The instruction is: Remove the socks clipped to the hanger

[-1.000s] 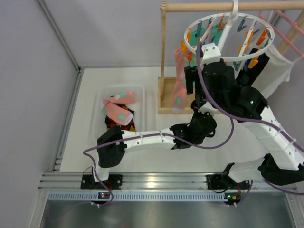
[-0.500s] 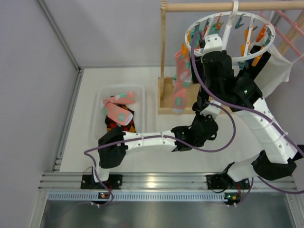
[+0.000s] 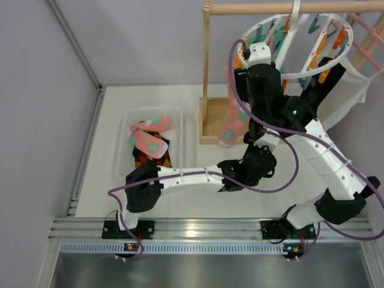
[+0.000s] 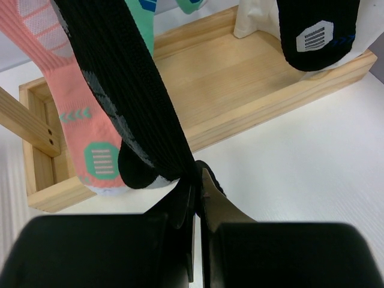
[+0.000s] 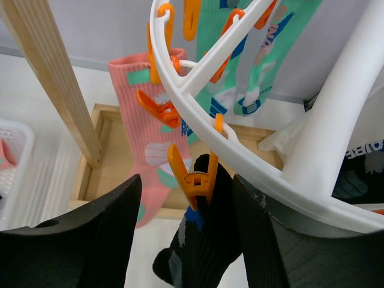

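As L fingers pinch it, blk sock slants, prob. taut.

Socks under hanger, bin left of stand

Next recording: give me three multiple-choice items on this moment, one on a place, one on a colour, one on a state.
1. Where do the loose pink socks lie? A) in the clear bin B) on the floor C) in a drawer
2. The peg between the right gripper's fingers is: A) teal B) orange C) white
3. The left gripper is: A) open B) shut on nothing C) shut on the black sock
A, they lie in the bin; B, its orange shows in the right wrist view; C, its fingers pinch the toe.
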Controlling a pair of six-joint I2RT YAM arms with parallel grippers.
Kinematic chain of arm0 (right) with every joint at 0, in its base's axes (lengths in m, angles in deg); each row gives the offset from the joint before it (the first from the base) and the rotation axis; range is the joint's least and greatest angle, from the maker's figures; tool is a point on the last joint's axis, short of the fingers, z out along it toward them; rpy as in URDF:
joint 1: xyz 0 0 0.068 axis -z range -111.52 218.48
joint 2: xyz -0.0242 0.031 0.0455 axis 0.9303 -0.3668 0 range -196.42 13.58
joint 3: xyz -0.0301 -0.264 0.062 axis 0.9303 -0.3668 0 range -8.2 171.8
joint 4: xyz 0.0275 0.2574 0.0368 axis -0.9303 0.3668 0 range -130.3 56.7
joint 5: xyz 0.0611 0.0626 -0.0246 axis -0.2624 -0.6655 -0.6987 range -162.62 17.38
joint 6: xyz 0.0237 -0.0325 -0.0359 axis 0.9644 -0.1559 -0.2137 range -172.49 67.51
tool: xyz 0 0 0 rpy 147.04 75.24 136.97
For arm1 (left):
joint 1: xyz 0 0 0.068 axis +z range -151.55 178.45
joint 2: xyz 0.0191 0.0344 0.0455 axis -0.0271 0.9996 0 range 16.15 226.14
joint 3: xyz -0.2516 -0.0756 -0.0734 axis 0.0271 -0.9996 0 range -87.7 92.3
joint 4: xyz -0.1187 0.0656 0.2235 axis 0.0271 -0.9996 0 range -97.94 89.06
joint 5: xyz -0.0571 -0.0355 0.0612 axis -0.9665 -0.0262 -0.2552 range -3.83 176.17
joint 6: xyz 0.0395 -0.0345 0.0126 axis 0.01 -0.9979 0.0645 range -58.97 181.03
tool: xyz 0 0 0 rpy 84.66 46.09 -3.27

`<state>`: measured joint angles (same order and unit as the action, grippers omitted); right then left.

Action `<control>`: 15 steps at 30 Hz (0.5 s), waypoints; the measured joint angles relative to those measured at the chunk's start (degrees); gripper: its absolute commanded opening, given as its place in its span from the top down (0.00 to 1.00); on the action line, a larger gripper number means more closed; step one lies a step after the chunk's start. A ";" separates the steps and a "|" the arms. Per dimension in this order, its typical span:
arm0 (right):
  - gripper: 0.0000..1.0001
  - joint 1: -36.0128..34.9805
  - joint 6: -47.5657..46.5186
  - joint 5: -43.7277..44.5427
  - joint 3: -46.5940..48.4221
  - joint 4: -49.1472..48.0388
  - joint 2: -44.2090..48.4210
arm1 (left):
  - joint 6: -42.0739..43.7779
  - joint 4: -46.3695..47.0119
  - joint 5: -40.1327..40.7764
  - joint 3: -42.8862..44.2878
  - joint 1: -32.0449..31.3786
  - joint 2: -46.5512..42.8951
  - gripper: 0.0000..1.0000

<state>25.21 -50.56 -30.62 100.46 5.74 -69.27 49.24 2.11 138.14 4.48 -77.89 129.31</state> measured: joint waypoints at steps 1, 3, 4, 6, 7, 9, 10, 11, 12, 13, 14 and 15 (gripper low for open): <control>0.41 0.00 -0.07 0.55 -1.07 -1.16 0.13 | 0.00 0.00 0.00 0.00 0.00 0.00 1.00; 0.43 0.02 -0.33 1.44 -3.08 -3.30 0.31 | 0.02 -0.02 -0.04 0.02 -0.02 -0.02 1.00; 0.44 0.02 -0.46 1.79 -4.17 -4.44 0.37 | 0.02 -0.02 -0.04 0.02 -0.04 0.00 1.00; 0.48 0.07 -0.52 2.69 -5.88 -6.51 0.46 | 0.02 -0.02 -0.04 0.09 -0.11 -0.02 1.00; 0.49 0.07 -0.63 3.19 -6.86 -7.82 0.68 | 0.04 -0.02 -0.04 0.11 -0.15 -0.02 1.00; 0.52 0.09 -0.81 4.04 -8.52 -9.90 1.29 | 0.04 -0.02 -0.07 0.20 -0.24 -0.02 1.00; 0.52 0.11 -0.87 4.48 -9.25 -10.86 1.73 | 0.04 -0.04 -0.07 0.31 -0.31 0.00 1.00; 0.53 0.11 -0.90 4.83 -9.77 -11.72 2.12 | 0.04 -0.02 -0.09 0.39 -0.37 -0.02 1.00; 0.55 0.11 -0.90 5.05 -10.16 -12.44 2.49 | 0.07 -0.02 -0.09 0.44 -0.42 0.00 1.00; 0.57 0.11 -1.09 5.25 -10.64 -13.16 2.91 | 0.07 0.00 -0.11 0.52 -0.52 -0.02 1.00; 0.57 0.11 -1.44 5.46 -11.02 -13.81 3.30 | 0.13 -0.02 -0.11 0.59 -0.61 0.00 1.00; 0.59 0.11 -1.57 5.64 -11.41 -14.36 3.65 | 0.20 0.00 -0.11 0.61 -0.70 -0.02 1.00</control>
<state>25.32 -52.13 -24.98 89.05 -8.62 -65.62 49.43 2.11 138.03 5.09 -78.59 129.29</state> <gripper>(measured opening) 0.436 0.024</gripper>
